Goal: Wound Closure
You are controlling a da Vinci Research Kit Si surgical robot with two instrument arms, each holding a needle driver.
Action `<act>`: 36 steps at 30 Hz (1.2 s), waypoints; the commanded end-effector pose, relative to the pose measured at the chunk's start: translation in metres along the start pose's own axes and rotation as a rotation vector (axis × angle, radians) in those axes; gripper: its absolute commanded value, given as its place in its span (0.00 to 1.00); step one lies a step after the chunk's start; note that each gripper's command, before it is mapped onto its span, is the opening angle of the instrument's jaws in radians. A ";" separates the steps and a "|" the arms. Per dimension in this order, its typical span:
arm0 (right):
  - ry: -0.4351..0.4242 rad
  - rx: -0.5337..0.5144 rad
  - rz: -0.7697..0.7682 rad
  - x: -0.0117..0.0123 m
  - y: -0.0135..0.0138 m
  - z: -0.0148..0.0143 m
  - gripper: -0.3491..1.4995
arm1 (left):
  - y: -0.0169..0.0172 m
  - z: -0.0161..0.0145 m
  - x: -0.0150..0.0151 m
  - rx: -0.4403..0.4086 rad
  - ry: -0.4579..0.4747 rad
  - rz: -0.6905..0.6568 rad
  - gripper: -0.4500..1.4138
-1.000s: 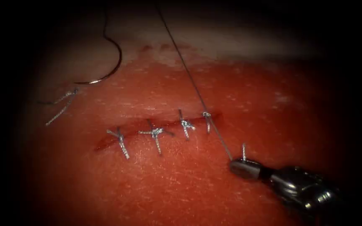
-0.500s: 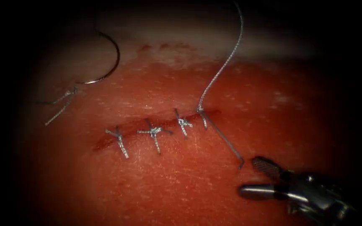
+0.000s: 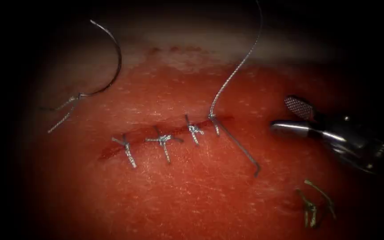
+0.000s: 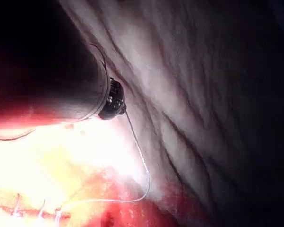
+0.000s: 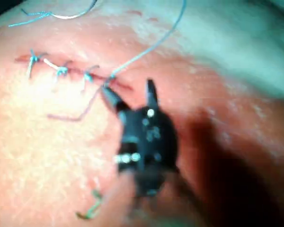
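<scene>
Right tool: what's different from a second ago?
The right tool let go of the short thread end, opened, and moved up to the right of the cut, holding nothing. The long thread, taut before, now curves slack. The needle shifted slightly on the tissue, not in it. The four stitches stayed.

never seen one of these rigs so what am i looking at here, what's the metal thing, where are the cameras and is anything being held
This is a surgical practice robot stitching a cut in pork belly, the tissue. One picture comes from an endoscope looking down from above and in front; the other two come from cameras near each arm's wrist. The metal thing is the right arm's tool, jaws open, holding nothing. The left arm's tool has thread running from its tip to the rightmost of four stitches. The curved needle lies on the tissue left of the cut, not in it. Cut ends of thread lie nearby.
</scene>
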 end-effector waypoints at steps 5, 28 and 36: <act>0.043 0.015 0.107 -0.0015 0.0001 0.0050 0.83 | -0.0006 -0.0014 0.0005 0.000 0.004 -0.002 0.05; 0.020 0.058 0.120 -0.0029 -0.0020 0.0097 0.96 | 0.0039 -0.0138 0.0072 -0.013 0.033 -0.011 0.05; 0.013 0.042 0.032 -0.0029 -0.0025 0.0103 0.98 | 0.0055 -0.0179 0.0095 -0.029 0.082 0.005 0.05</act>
